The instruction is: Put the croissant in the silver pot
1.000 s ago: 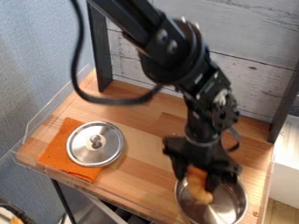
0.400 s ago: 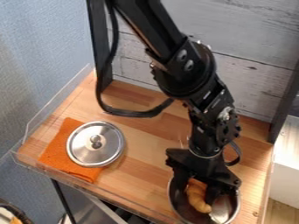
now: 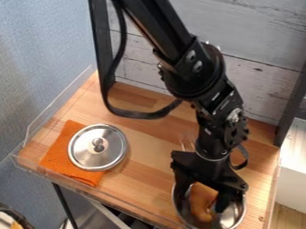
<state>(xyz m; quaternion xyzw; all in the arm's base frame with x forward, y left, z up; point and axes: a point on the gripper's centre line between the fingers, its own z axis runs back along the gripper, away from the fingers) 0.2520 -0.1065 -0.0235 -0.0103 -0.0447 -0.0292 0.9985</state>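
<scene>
Straddling the croissant (image 3: 201, 209), parted fingers (image 3: 202, 201) leave room inside the silver pot's rim (image 3: 243, 212).

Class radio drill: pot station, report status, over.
Gripper over silver pot, grip unconfirmed. Croissant within pot's rim. Metal lid partly on orange cloth, not in the way. Over.

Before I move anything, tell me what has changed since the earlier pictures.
The tool has come lower into the silver pot and its fingers have spread, so it appears to have let go of the croissant, which now sits deeper in the pot. The pot has shifted slightly toward the picture's left. The lid and the orange cloth under it stayed put.
</scene>
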